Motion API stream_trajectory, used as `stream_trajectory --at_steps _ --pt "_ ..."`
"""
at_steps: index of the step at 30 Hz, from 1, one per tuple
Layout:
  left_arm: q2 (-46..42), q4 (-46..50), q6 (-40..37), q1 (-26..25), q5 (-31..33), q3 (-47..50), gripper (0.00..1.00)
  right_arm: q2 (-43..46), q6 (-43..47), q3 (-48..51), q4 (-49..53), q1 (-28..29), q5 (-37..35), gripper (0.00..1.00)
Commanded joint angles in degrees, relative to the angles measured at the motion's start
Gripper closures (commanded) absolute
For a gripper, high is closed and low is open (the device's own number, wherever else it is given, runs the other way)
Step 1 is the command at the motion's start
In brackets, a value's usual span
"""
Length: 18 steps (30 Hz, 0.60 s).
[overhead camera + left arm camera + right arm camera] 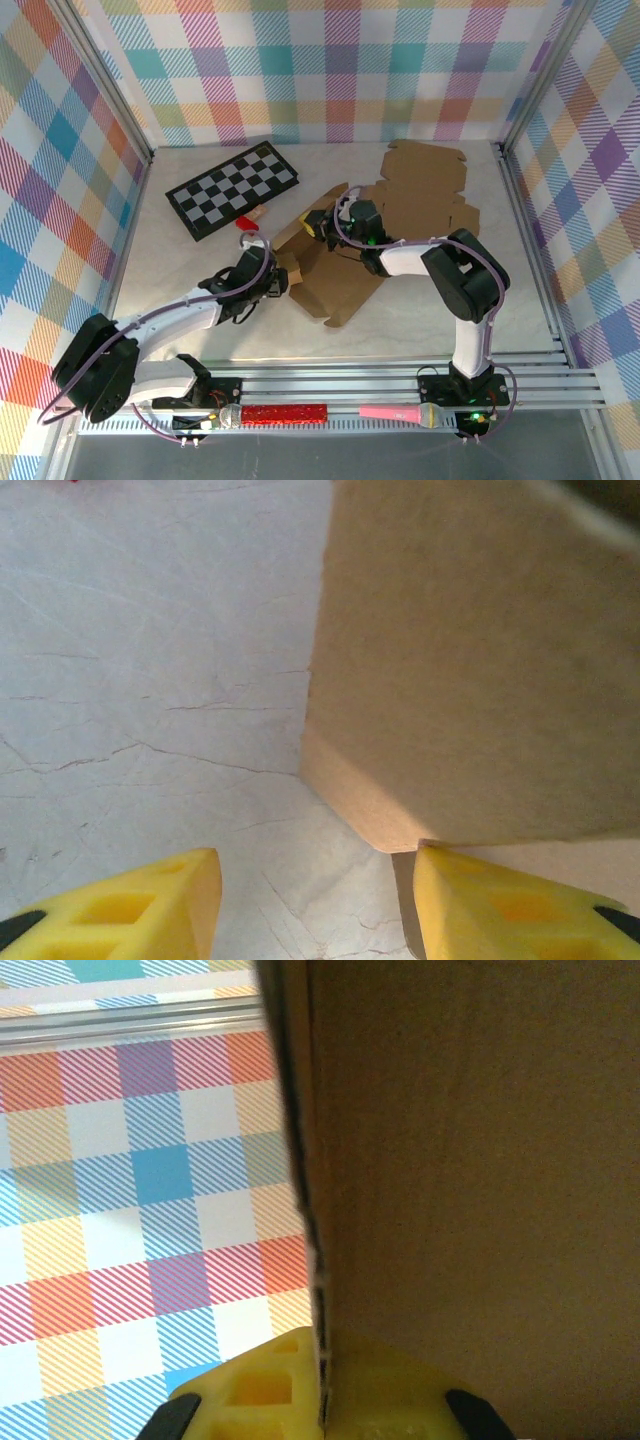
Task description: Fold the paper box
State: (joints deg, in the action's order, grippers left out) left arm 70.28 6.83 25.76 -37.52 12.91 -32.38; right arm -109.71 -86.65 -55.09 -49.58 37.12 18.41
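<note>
Marble table [165, 255] bears paper box [425, 200], right tool [322, 1385] pinching it.

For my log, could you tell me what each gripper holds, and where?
The right gripper pinches the paper box by the thin edge of a flap. The left gripper is open beside another flap, holding nothing.

Left wrist view: you get the left fingers [150, 905] cropped by the bottom edge, and the cardboard box [480, 660] runs off the top and right, its upper corner blurred. Right wrist view: the right fingers [265, 1395] are cropped at the bottom, and the box wall is too close and soft for detail. From above, the red thing [245, 222] beside the checkerboard [232, 188] is too small to name.
</note>
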Motion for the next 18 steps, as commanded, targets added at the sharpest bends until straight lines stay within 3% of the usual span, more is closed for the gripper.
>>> stream_trajectory --at_steps 1,6,18 --pt "1.16 -3.05 3.11 -1.47 6.32 0.12 0.47 -1.82 -2.0 2.1 -5.35 0.1 -1.45 1.0" --pt "2.38 -3.02 4.04 -2.03 9.2 -0.4 0.48 -2.7 -2.69 2.69 -6.92 0.9 -1.87 1.0" --pt "5.06 -7.39 7.11 -2.56 7.6 -1.55 0.42 -3.4 -2.82 3.7 -7.14 1.58 -2.92 1.0"
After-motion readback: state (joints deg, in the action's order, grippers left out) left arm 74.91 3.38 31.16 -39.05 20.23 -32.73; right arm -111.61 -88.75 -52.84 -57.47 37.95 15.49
